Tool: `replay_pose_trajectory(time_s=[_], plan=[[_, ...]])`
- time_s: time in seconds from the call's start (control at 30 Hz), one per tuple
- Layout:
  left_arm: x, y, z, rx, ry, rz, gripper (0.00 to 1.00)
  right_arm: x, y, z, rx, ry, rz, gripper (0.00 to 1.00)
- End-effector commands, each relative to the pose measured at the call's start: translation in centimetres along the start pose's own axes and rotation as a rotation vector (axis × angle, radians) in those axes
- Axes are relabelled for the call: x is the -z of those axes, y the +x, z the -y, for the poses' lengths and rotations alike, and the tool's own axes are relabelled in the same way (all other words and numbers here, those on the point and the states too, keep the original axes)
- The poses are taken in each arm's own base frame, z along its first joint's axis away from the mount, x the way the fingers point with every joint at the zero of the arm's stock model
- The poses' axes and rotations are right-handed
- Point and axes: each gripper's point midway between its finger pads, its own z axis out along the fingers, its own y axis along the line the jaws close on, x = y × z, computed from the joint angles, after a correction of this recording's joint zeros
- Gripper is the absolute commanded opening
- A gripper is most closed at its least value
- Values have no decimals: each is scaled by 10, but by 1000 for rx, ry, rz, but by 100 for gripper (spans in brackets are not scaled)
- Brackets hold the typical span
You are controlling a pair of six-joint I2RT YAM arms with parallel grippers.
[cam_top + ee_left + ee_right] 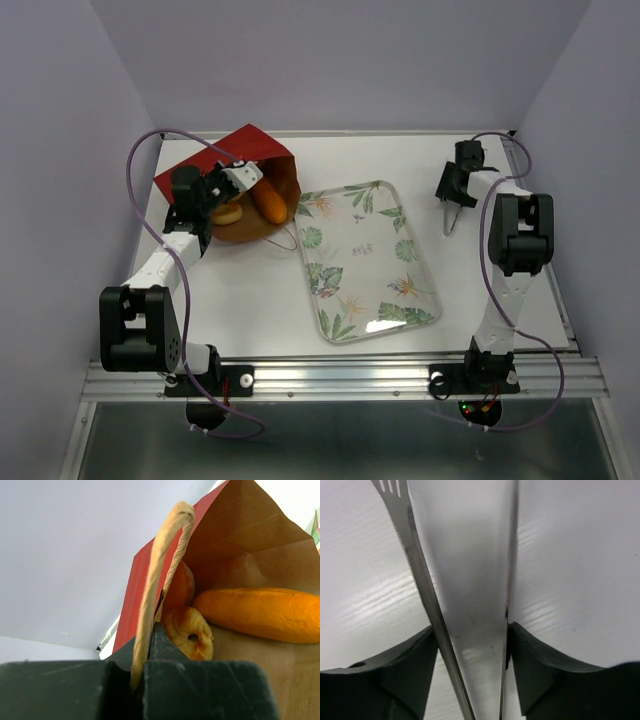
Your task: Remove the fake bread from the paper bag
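White table (250, 300), paper bag (237, 150), leaf-patterned tray (362, 268)

The paper bag (200, 172) is laid at the far left corner, fake bread (268, 203) inside. The tray (365, 262) is set right of it, tongs (452, 218) farther right.

A clear rectangular tray with rounded corners and a green leaf-and-flower print (372, 262) lies flat near the middle of the white surface (250, 310), slightly askew. Well apart on its right are slim shiny metal tongs (452, 218). Up close, one tong arm ends in fork-like tines (390, 486), and the two arms spread apart toward the tips. Pale lilac walls (60, 150) enclose the surface.
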Motion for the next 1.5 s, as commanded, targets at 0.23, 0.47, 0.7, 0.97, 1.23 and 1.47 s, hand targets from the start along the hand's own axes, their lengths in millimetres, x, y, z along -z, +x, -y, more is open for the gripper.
replay_pose_trajectory(time_s=[0.23, 0.47, 0.7, 0.97, 1.23, 1.47], plan=[[10, -35, -33, -57, -106, 89, 0, 8, -11, 5, 28, -34, 70, 33], [15, -40, -33, -46, -111, 102, 0, 97, -50, -22, 22, -264, 163, 32], [19, -46, -31, -32, -107, 120, 0, 174, -20, -62, 68, -625, 56, 36], [23, -51, -32, -26, -111, 133, 0, 267, 26, -116, 158, -1023, -42, 49], [26, -54, -28, -16, -98, 148, 0, 315, 64, -158, 341, -1065, -49, 58], [28, -55, -26, -8, -95, 153, 0, 330, 102, -203, 549, -1032, -63, 55]])
